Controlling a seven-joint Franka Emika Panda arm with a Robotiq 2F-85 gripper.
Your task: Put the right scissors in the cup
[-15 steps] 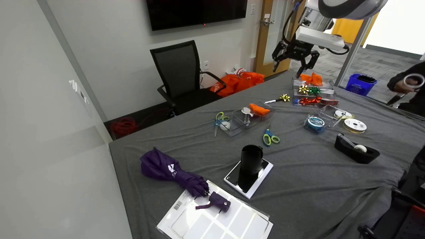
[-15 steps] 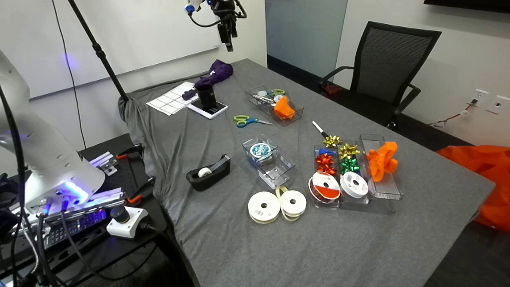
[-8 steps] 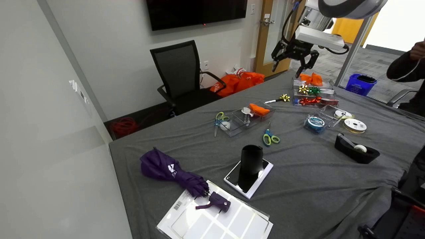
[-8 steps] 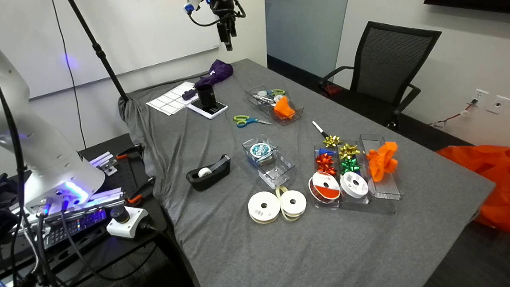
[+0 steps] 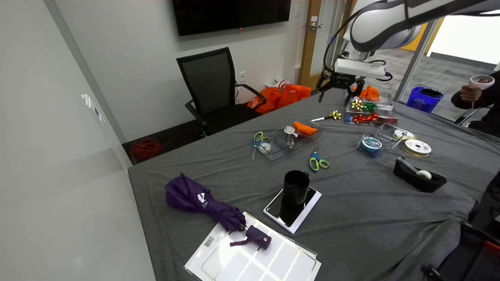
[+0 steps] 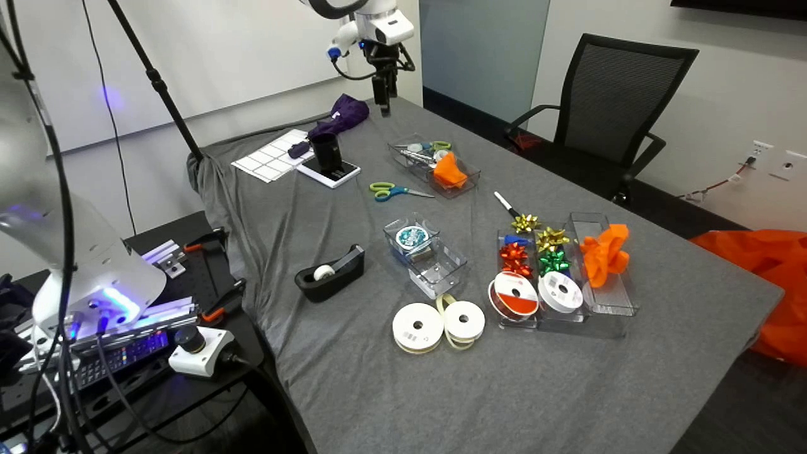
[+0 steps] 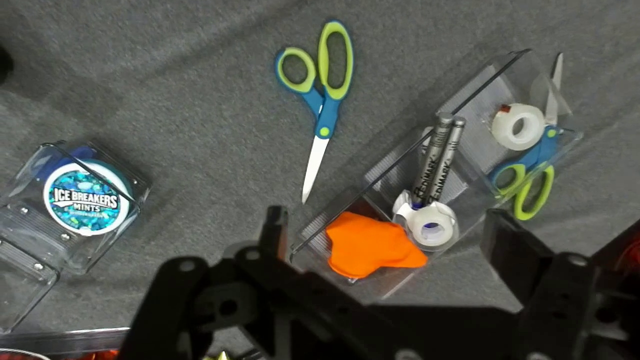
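Gripper (image 5: 333,100) pointing down, jaws spread apart, I hold my arm (image 5: 375,31) aloft over the grey-covered table (image 5: 218,160).

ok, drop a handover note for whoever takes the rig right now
Gripper: open, holding nothing, in the air above the table.
Cup: upright on the white-edged slab.
Scissors: loose pair flat on the table; second pair at one end of the clear tray. Which is "right" depends on the view, so confirm first.
Done: no pair gripped or in the cup yet.
Left: grasp the confirmed pair, lift, put it in the cup.
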